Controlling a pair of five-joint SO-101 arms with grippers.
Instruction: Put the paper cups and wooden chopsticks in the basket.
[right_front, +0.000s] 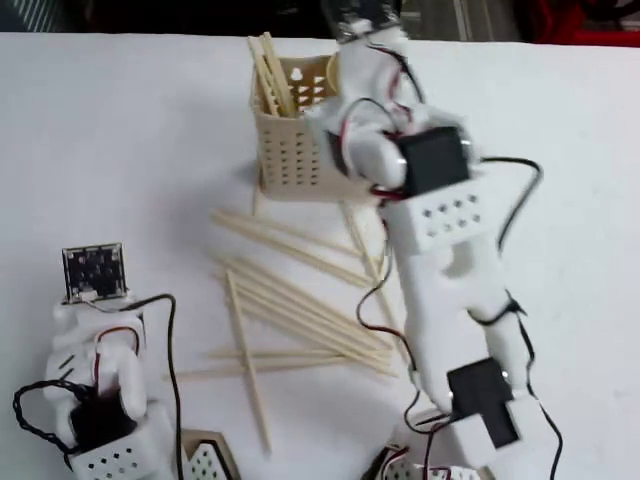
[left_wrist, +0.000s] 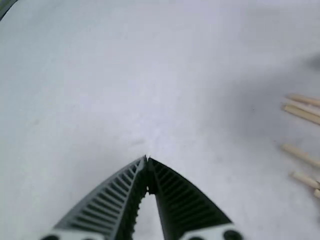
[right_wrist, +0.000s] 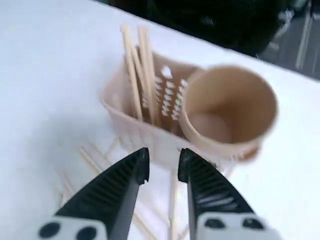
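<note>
A perforated beige basket (right_front: 290, 150) stands at the far middle of the white table, with a few wooden chopsticks (right_front: 270, 75) upright in it. From the right wrist, the basket (right_wrist: 132, 125) also holds a tan paper cup (right_wrist: 227, 112) leaning in one corner beside the upright chopsticks (right_wrist: 140, 70). My right gripper (right_wrist: 162, 165) hangs open just above and in front of the basket, nothing between its fingers. Several loose chopsticks (right_front: 300, 300) lie scattered on the table in front of the basket. My left gripper (left_wrist: 146, 160) is shut and empty over bare table, with chopstick ends (left_wrist: 300, 112) off to one side.
The right arm (right_front: 440, 250) stretches from the near right edge over the loose chopsticks to the basket. The left arm (right_front: 95, 390) sits folded at the near left corner. Black cables (right_front: 520, 200) loop beside the right arm. Bare table spreads to the far left.
</note>
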